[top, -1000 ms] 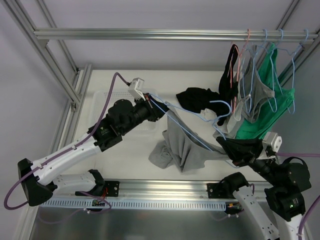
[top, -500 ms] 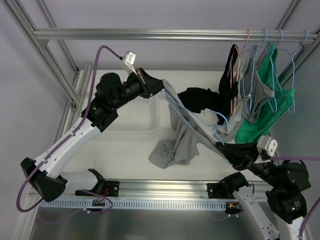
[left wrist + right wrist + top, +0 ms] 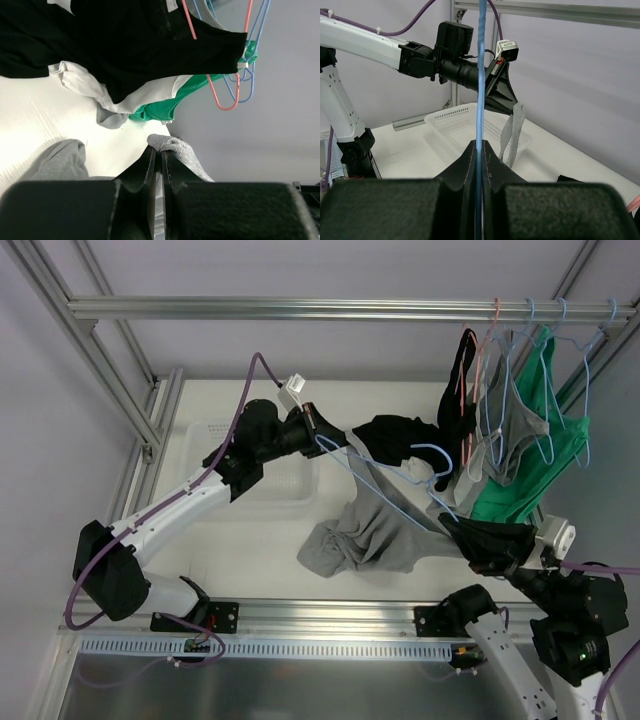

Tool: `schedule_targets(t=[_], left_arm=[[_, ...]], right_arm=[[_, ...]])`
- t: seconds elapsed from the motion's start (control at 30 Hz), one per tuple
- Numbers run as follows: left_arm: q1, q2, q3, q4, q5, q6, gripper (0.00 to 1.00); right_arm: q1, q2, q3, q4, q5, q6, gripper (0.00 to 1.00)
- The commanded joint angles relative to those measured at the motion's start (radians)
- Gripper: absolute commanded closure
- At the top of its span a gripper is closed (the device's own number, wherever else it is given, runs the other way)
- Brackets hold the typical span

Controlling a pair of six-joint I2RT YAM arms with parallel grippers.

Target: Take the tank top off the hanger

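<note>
The grey tank top (image 3: 362, 537) hangs mostly between my grippers, its lower part on the white table, with one strap pulled up toward the back left. My left gripper (image 3: 338, 438) is shut on that strap; in the left wrist view the grey fabric (image 3: 184, 149) sticks out past the closed left gripper (image 3: 159, 149). The light blue hanger (image 3: 437, 448) runs slantwise from the left gripper down to my right gripper (image 3: 448, 526). In the right wrist view, the right gripper (image 3: 480, 144) is shut on the hanger's blue wire (image 3: 480, 75). The strap (image 3: 516, 127) hangs from the left gripper (image 3: 502, 95).
A white basket (image 3: 268, 478) sits under the left arm, also seen in the right wrist view (image 3: 462, 127). A black garment (image 3: 395, 432) lies behind the hanger. Green (image 3: 530, 475), grey and black clothes hang on hangers from the rail (image 3: 350, 308) at right.
My left gripper rose toward the back, then came down and moved right, still holding the strap. The stretched tank top has slackened. My right gripper shifted slightly right.
</note>
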Motion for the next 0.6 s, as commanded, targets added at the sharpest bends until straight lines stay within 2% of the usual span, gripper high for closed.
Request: schedule_targets(t=[0.0,0.1,0.17,0.23,0.37,0.47,0.57], left_arm=[[0.005,-0.023,0.009,0.112,0.032,-0.028,1.0],[0.003,-0.023,0.002,0.111,0.018,-0.037,1.0],[-0.003,-0.002,-0.001,0.149,0.056,-0.062,1.0],[-0.024,0.006,-0.046,0.234,0.079,-0.113,1.0],[-0.084,0.03,-0.151,0.541,0.079,-0.206,1.0],[-0.145,0.064,-0.192,0.653,0.047,-0.241,1.0],[-0.211,0.111,-0.173,0.672,0.055,-0.201,1.0]], right_arm=[[0.001,0.008,0.011,0.106,0.018,0.012,0.99],[0.002,-0.027,-0.023,0.139,0.076,0.03,1.0],[0.001,-0.056,-0.076,0.23,0.155,0.07,1.0],[0.001,-0.061,-0.107,0.334,0.215,0.09,1.0],[0.001,-0.014,-0.142,0.447,0.311,0.133,1.0],[0.001,0.04,-0.15,0.535,0.332,0.168,1.0],[0.001,0.089,-0.152,0.628,0.373,0.217,1.0]])
